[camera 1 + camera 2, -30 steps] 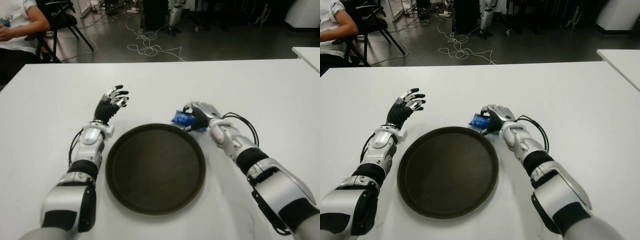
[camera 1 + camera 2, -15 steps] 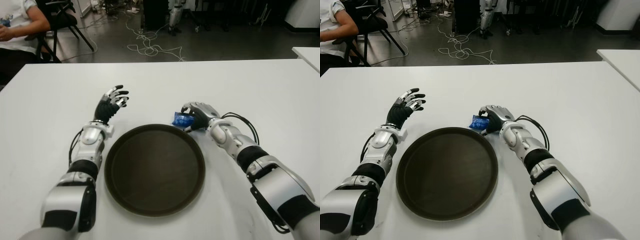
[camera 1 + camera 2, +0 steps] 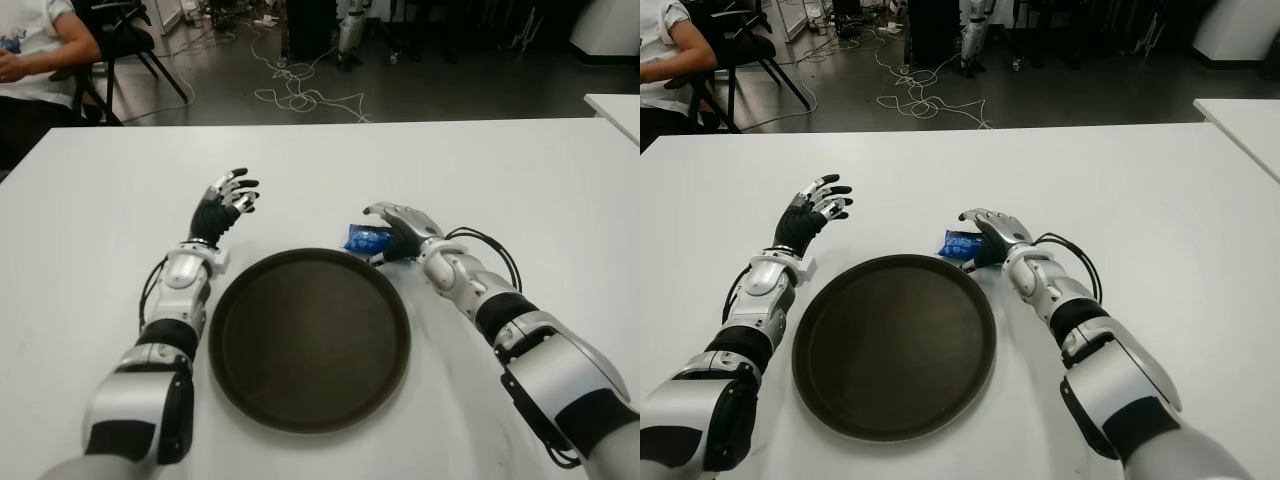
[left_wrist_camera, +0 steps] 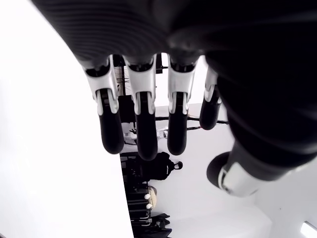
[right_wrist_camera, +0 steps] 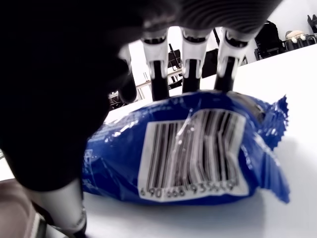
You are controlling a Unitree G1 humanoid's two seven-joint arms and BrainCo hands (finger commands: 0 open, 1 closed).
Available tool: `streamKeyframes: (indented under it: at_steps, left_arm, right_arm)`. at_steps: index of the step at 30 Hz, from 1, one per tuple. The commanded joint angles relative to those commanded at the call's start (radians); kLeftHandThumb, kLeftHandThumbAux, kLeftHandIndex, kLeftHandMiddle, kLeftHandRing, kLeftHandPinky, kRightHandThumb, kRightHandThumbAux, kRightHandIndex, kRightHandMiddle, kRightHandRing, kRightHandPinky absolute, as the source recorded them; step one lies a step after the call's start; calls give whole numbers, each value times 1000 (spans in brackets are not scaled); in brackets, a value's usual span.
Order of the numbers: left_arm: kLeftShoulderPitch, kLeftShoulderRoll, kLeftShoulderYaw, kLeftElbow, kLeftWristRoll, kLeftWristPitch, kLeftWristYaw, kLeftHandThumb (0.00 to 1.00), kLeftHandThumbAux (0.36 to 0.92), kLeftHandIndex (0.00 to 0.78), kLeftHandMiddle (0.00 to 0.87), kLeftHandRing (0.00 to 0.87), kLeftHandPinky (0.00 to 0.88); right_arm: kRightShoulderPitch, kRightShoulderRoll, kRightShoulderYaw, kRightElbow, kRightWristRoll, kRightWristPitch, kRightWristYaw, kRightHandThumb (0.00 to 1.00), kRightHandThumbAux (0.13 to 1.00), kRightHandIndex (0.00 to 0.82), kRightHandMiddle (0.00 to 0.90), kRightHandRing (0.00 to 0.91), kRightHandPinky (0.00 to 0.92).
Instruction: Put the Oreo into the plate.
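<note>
A dim workroom floor with tangled cables (image 3: 300,95) is showing beyond a broad white table (image 3: 520,180), and a person (image 3: 35,50) is sitting by a black chair (image 3: 125,40) off the far left corner. A second white table's corner (image 3: 615,105) is peeking in at the right edge.

On the table, a large round dark plate (image 3: 308,338) is lying directly in front of the robot, between its two forearms, with nothing in it.

The left hand (image 3: 224,205) is showing to the left of the plate's far rim, its fingers (image 4: 141,119) spread and extended, gripping nothing.

The right hand (image 3: 398,230) is reaching in at the plate's far right rim, its fingers arching over the Oreo (image 3: 364,238). In the right wrist view the fingertips (image 5: 190,82) are coming down behind the top edge of the pack while the thumb is standing at its near end, but whether they are pressing it cannot be told.

The Oreo, a small blue wrapped pack with a white barcode panel (image 5: 193,153), is lying on the table just outside the plate's far right rim.
</note>
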Motion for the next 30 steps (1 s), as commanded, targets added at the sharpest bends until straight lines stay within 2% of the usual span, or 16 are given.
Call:
streamKeyframes:
  at_steps: [4, 8, 13, 16, 20, 22, 24, 25, 30]
  left_arm:
    - [2, 1, -1, 0, 1, -4, -2, 60, 671, 183, 264, 260, 294]
    - [4, 0, 1, -3, -2, -5, -5, 59, 666, 187, 271, 264, 299]
    - [7, -2, 5, -7, -8, -10, -11, 65, 671, 196, 278, 270, 304]
    - [8, -3, 6, -9, -11, -9, -13, 69, 678, 197, 280, 273, 303]
    - [8, -3, 6, -11, -12, -3, -13, 73, 681, 196, 279, 273, 303]
    - [9, -2, 4, -14, -9, 3, -11, 71, 684, 193, 278, 270, 299]
    - [10, -2, 2, -19, -7, 8, -9, 64, 685, 186, 273, 266, 293]
    - [11, -2, 2, -20, -8, 10, -10, 62, 686, 183, 271, 264, 292]
    - [13, -2, 5, -23, -12, 12, -14, 64, 691, 185, 273, 266, 292]
  right_arm:
    - [-1, -1, 3, 2, -2, -2, -4, 0, 805, 262, 213, 204, 203]
    - [-3, -1, 7, 3, -5, -1, -5, 0, 795, 231, 190, 180, 165]
    - [-4, -4, 21, 3, -17, 1, -20, 0, 803, 231, 206, 202, 186]
    - [-5, -9, 39, 2, -34, 5, -53, 0, 814, 304, 306, 337, 330]
    - [-6, -15, 53, -1, -44, 5, -85, 13, 825, 371, 398, 442, 449]
    - [-7, -23, 62, -11, -53, 4, -114, 62, 829, 427, 491, 524, 544]
    - [-10, -32, 66, -25, -59, 4, -150, 155, 815, 502, 615, 629, 633]
    - [-10, -32, 65, -26, -61, 8, -168, 188, 809, 527, 657, 665, 661]
    - [-7, -27, 53, -29, -57, 25, -228, 246, 807, 588, 738, 735, 720]
